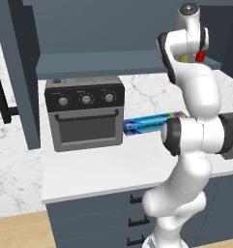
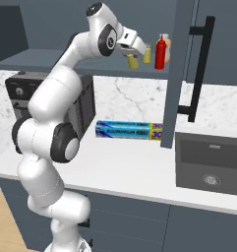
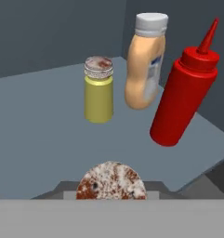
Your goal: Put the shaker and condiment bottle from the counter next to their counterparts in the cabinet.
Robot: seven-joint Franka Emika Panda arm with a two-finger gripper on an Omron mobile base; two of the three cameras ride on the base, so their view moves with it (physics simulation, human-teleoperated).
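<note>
On the cabinet shelf point(image 3: 39, 121), the tool point(image 2: 133, 55) was clamped on the upright shaker point(image 2: 133, 61), held nearest; its twin shaker point(image 3: 98, 90) stood just beyond, then tan-orange bottle point(image 3: 146, 65), then red condiment bottle point(image 3: 185, 97) rightmost.

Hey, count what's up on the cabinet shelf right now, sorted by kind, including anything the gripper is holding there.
Shakers: 2, one standing on the shelf, one held in the gripper
Red squeeze bottles: 1
Tan-orange bottles with a pale cap: 1
Total: 4
</note>
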